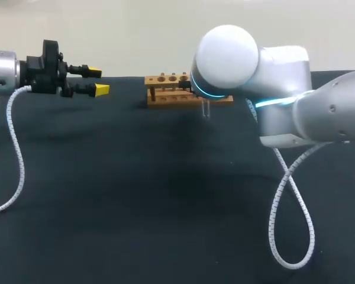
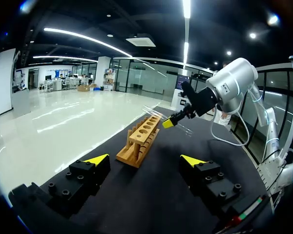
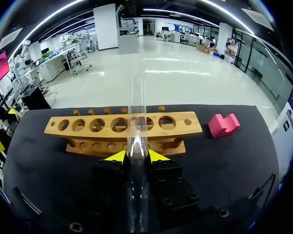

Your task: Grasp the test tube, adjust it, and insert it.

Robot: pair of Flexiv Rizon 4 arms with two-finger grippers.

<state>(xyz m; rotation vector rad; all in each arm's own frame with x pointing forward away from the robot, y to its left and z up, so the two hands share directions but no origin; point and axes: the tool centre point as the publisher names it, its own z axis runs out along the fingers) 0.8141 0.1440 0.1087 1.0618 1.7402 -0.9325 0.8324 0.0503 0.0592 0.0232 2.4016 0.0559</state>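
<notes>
Black table: it fills the head view out to the far edge.

Right arm: it comes in from 3 o'clock, and its big white joint sits over the table's 12 o'clock zone, hiding your right gripper in the head view.

Left arm: it enters at 9 o'clock and is held above the table towards 10 o'clock, well apart from the rack.

Wooden test tube rack: it stands at 12 o'clock near the far edge. Its top board has a single row of round holes, all unfilled.

Left gripper: the fingers are spread wide with nothing between them.

Right gripper: you have it pinching the test tube, with one yellow tip pressed on each side.

The tube is clear glass, long and slender, with an open mouth. It runs straight out ahead of the fingers and crosses in front of the rack's top board, overlapping one of the larger holes. From the left wrist view it is tilted and held in the air above the rack. It is not seated in any hole.

Pink block: it is small and notched, and lies on the table just off one end of the rack.
</notes>
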